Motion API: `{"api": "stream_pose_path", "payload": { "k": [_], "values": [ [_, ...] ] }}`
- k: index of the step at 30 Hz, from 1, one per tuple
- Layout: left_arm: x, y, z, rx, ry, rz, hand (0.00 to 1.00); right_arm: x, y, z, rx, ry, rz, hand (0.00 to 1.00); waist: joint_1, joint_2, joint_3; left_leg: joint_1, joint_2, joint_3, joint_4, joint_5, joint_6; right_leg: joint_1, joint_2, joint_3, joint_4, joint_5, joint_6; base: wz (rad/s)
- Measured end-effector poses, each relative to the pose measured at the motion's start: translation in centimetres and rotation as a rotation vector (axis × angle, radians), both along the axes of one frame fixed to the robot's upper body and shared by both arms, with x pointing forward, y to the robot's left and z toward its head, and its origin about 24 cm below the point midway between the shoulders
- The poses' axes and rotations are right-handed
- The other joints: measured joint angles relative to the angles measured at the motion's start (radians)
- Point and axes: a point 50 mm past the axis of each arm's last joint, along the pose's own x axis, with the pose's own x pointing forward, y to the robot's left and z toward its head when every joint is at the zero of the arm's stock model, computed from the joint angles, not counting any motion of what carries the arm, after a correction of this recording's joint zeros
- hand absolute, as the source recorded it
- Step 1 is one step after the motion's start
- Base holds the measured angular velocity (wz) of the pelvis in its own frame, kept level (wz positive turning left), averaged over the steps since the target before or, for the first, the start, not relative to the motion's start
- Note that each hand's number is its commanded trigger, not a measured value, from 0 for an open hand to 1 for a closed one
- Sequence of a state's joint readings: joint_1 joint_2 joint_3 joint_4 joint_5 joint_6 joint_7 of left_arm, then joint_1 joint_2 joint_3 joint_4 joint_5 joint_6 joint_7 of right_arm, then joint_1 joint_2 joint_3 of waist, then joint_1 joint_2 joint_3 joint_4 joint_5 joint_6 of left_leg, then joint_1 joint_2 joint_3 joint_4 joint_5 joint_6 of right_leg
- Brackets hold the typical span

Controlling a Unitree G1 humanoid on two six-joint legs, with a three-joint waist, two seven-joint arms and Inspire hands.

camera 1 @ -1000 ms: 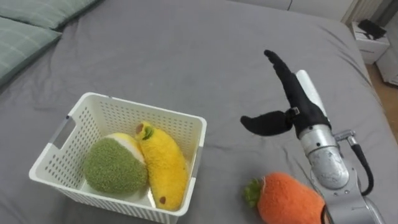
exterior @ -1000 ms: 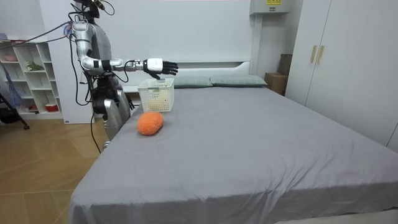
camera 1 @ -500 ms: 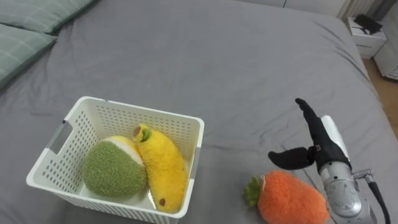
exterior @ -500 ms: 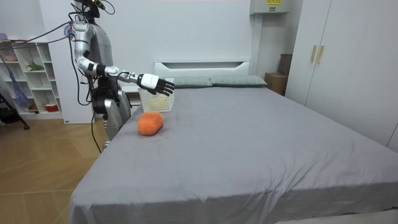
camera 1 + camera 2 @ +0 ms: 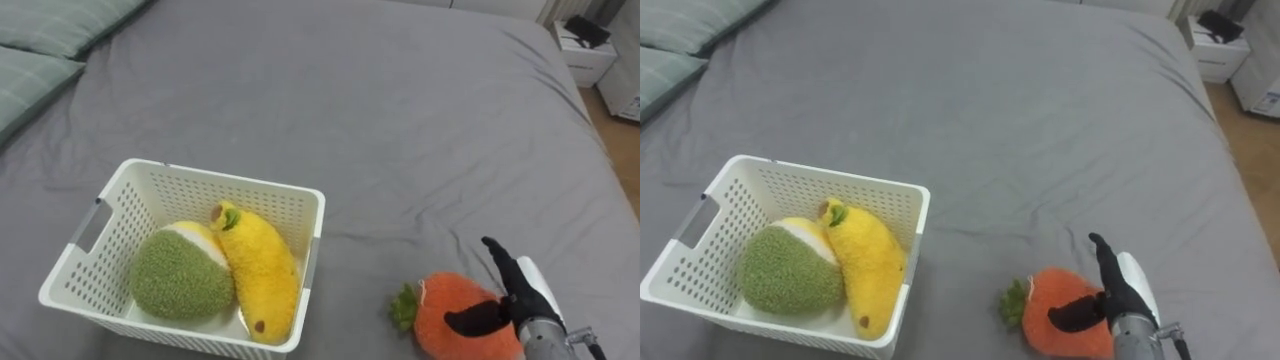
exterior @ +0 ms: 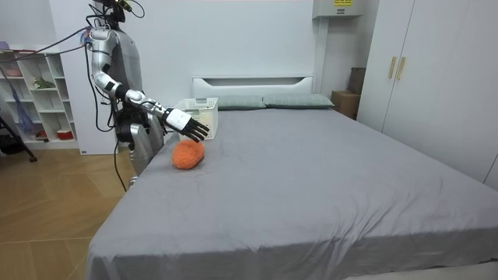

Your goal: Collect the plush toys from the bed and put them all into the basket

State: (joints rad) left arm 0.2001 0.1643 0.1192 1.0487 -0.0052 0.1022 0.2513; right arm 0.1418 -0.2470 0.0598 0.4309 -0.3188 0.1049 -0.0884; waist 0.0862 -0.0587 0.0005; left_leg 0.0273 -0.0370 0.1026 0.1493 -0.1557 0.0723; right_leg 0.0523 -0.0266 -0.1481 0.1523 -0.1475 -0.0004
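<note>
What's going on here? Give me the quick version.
The robot stands at the side of the bed, reaching for an orange plush toy that lies on it. Its right hand is open right at the toy, thumb across it and fingers straight, with nothing gripped yet. Further to the robot's left, a white basket already holds a green plush toy and a yellow plush banana.

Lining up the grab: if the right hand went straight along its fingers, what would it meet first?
Probably the grey bedcover beyond the orange plush toy: the right hand, open, slants down past the toy's right side. Depth is unclear.
</note>
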Motion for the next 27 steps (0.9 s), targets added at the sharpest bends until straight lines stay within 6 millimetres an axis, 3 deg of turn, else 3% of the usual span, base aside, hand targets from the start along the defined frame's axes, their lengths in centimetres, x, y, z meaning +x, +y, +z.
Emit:
{"api": "stream_pose_path", "payload": {
  "k": [16, 24, 26, 27],
  "values": [
    [1.2, -0.1, 0.2, -0.023, -0.044, -0.021, 0.00, -1.9, 0.0, -2.2, 0.013, 0.142, 0.030, 0.00, -0.008, -0.017, -0.0037, 0.002, 0.008, 0.009, 0.000, -0.008, -0.007, -0.002, 0.008, 0.009, -0.001, 0.000, 0.000, -0.01],
    [1.3, -0.1, 0.2, -0.019, -0.063, -0.025, 0.00, -2.5, 0.0, -2.9, 0.000, 0.171, 0.031, 0.02, 0.000, -0.021, -0.0017, -0.006, 0.008, 0.008, 0.004, -0.014, -0.006, 0.000, 0.010, 0.009, -0.001, 0.000, 0.000, 0.00],
    [1.3, -0.1, 0.2, -0.017, -0.062, -0.024, 0.00, -2.6, 0.2, -3.2, -0.001, 0.171, 0.022, 0.10, 0.000, -0.018, -0.0015, -0.007, 0.008, 0.008, 0.004, -0.015, -0.005, -0.001, 0.011, 0.009, -0.001, 0.000, 0.000, 0.00],
    [1.0, -0.1, 0.1, -0.018, -0.057, -0.021, 0.00, -2.6, 0.3, -3.3, -0.006, 0.166, 0.016, 0.51, 0.000, -0.016, -0.0012, -0.007, 0.008, 0.008, 0.003, -0.015, -0.005, -0.001, 0.011, 0.009, -0.001, 0.000, 0.000, 0.00]
  ]
}}
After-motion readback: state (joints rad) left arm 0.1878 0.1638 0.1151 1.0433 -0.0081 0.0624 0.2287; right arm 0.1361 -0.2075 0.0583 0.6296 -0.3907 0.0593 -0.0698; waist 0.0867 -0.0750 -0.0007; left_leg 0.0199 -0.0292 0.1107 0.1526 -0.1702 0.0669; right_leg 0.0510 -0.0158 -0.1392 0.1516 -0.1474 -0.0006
